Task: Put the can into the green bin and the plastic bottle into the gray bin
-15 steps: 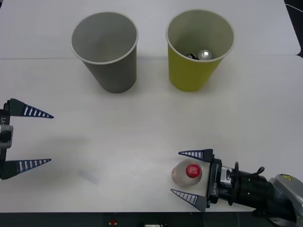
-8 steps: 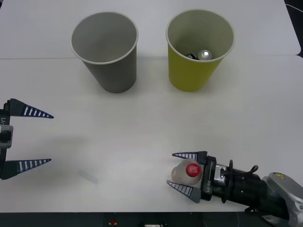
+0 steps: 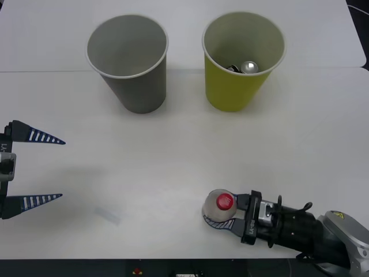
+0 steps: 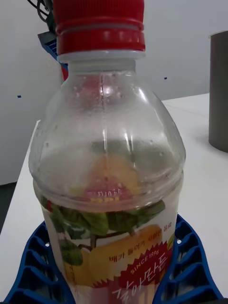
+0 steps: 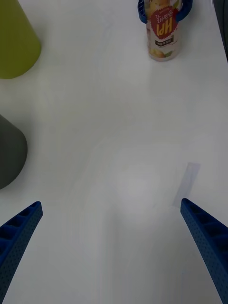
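Note:
The plastic bottle (image 3: 218, 208), clear with a red cap, stands near the table's front edge, right of centre. My right gripper (image 3: 217, 212) is shut on it, and its blue fingers (image 4: 34, 266) hug the labelled body (image 4: 107, 190). From the left wrist, the bottle (image 5: 164, 35) shows far off with blue fingers around it. The can (image 3: 249, 67) lies inside the green bin (image 3: 242, 86) at the back right. Left of that stands the gray bin (image 3: 135, 86). My left gripper (image 3: 61, 169) hangs open at the table's left edge, holding nothing.
A small clear strip (image 3: 108, 214) lies flat on the white table (image 3: 184, 150) between the two grippers; it also shows as a strip (image 5: 186, 183) in the left wrist view. A seam crosses the table behind the bins.
My right gripper's fingers have shut on the bottle, and the arm has moved slightly left. The bottle's cap shifted a little left with it. The left arm has not moved.

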